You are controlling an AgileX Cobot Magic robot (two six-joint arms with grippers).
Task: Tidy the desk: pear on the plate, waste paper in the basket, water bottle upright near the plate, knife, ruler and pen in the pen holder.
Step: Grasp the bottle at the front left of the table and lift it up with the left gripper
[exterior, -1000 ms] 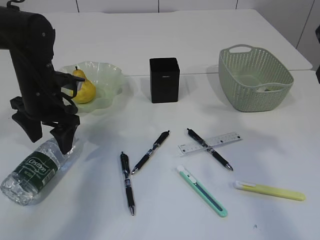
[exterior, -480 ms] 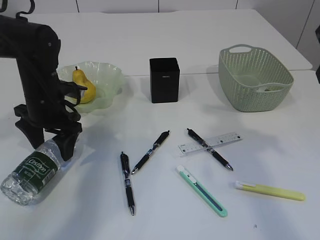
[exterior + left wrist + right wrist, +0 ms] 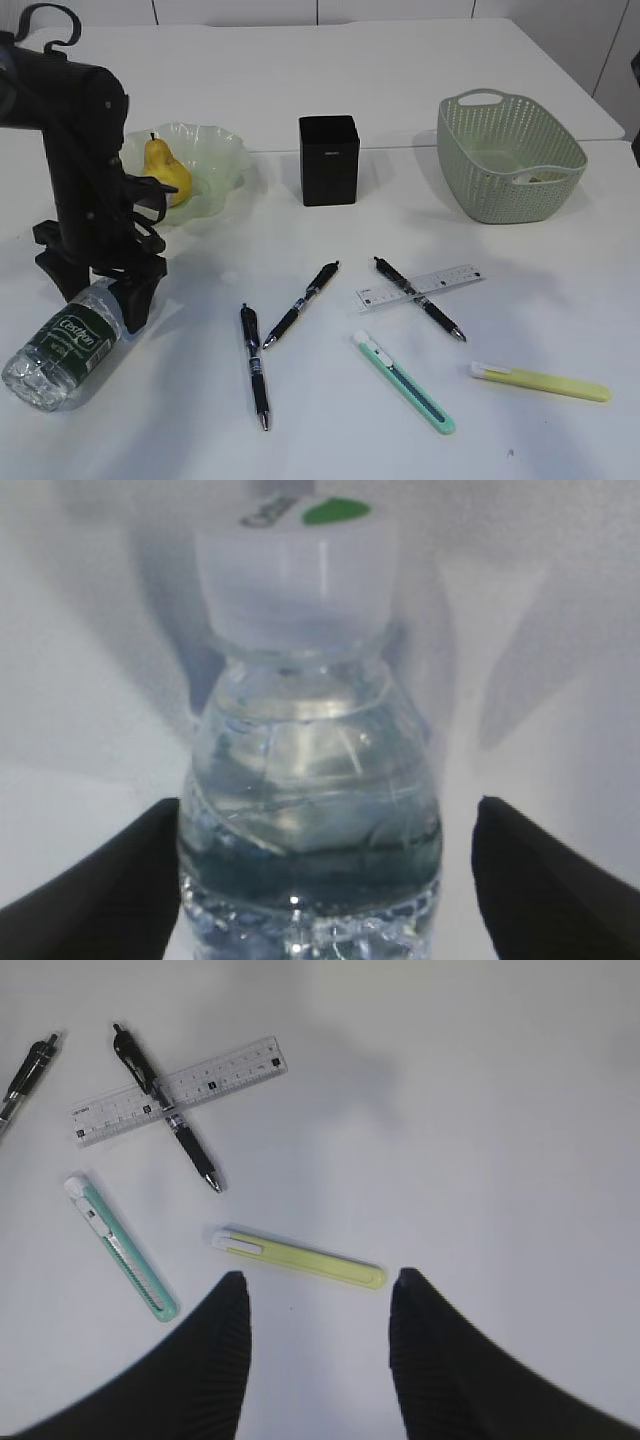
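The water bottle [image 3: 62,342] lies on its side near the front left of the desk [image 3: 330,420], below the plate [image 3: 215,160]; the left gripper [image 3: 97,295] stands with its jaws wide apart on both sides of the bottle's shoulder, not yet closed on it. It looks full of water, so I judge it rather heavy, smooth and slightly soft in the wall, and the best hold is around the shoulder just under the white cap [image 3: 295,570]. The white tabletop is flat and bare around the bottle, with free room beside the plate to stand it, while the right gripper [image 3: 318,1300] hangs half open and empty over a yellow utility knife [image 3: 298,1257].
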